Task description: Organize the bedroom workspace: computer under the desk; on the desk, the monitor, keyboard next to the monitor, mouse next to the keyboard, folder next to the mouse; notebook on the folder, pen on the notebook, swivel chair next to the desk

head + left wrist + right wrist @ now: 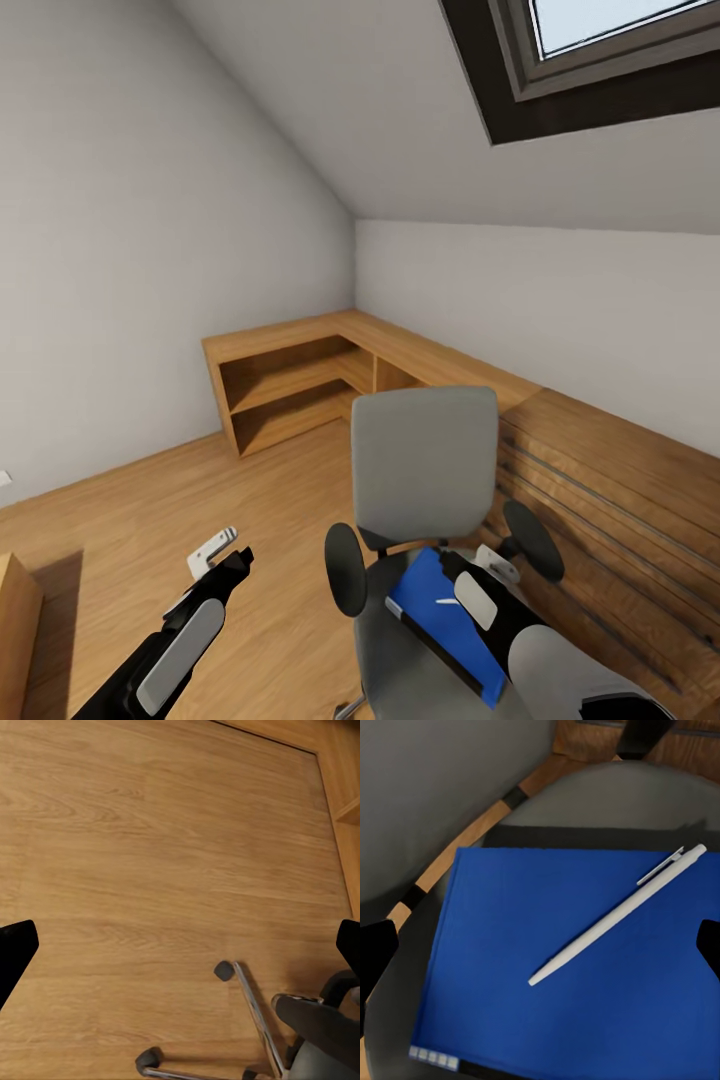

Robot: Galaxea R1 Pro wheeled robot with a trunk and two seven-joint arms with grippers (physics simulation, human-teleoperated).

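The swivel chair (425, 470) stands in front of me, with a grey seat and back and black armrests. On its seat lies the blue folder (547, 967), seen also in the head view (440, 610). The white pen (615, 916) rests diagonally on top of it. A black strip (585, 836) shows along the folder's edge. My right gripper (540, 952) hovers open just above the folder and touches nothing. My left gripper (225, 553) hangs open over the floor beside the chair's chrome base (255, 1009). The desk, monitor, keyboard, mouse and computer are out of view.
A low wooden L-shaped shelf unit (300, 370) runs along the far corner. A wooden drawer chest (620, 500) stands right behind the chair. A dark-framed skylight (600, 50) is overhead. Another wooden edge (15, 620) is at my left. Plank floor (165, 840) spreads to the left.
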